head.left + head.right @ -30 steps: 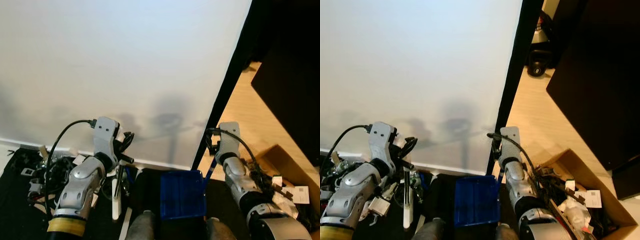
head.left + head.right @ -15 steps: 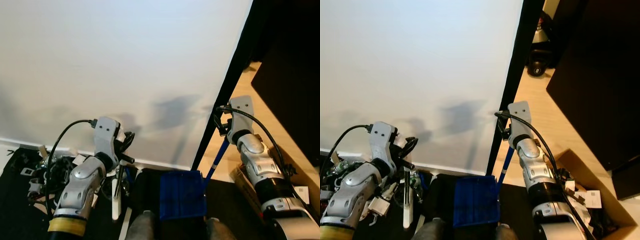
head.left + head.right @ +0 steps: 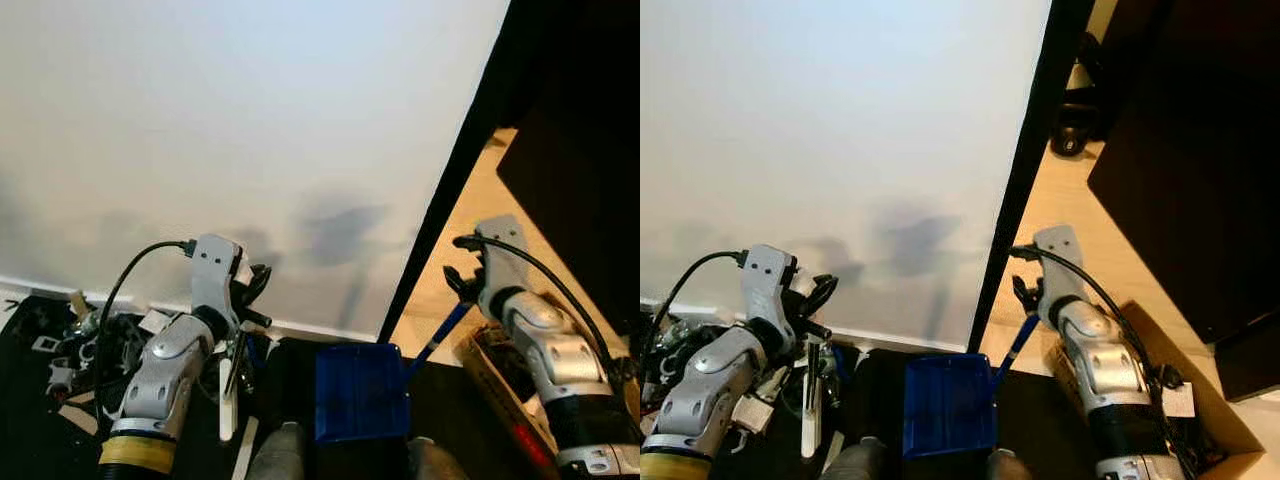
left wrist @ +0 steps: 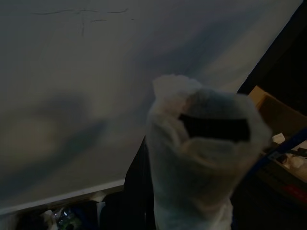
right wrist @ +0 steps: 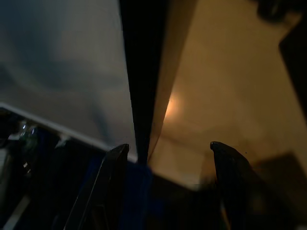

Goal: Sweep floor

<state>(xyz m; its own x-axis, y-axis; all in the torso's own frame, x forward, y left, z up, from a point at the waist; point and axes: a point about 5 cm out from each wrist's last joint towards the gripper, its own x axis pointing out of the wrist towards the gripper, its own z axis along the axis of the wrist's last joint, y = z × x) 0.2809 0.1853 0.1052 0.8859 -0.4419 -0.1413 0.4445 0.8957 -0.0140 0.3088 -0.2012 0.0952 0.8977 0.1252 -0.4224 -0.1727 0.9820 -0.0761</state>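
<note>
Sweeping calls for two tools, and both are held, one per arm. A blue dustpan [image 3: 360,392] rests on the dark floor, just in front of the white wall [image 3: 250,130], its blue handle [image 3: 440,334] slanting up from the pan to the right gripper [image 3: 462,290]. From the head views the handle appears to be held; in the right wrist view the two fingers [image 5: 229,167] stand well apart, so whether they pinch the handle cannot be told. The left gripper [image 3: 245,300], on the far side of the pan from the right one and near the wall's foot, carries a white brush handle [image 3: 226,395] hanging downward; its fingers are masked by a pale wrapped thing [image 4: 201,158] in the left wrist view, and their spread cannot be told. Clutter [image 3: 80,340] lies beyond the left arm, and a cardboard box [image 3: 1200,430] sits on the wooden floor [image 3: 1080,200] past the right arm.

Compared with a second ago, the right arm has been raised and swung outward from the pan, so that the handle now shows; the left arm has hardly moved.
</note>
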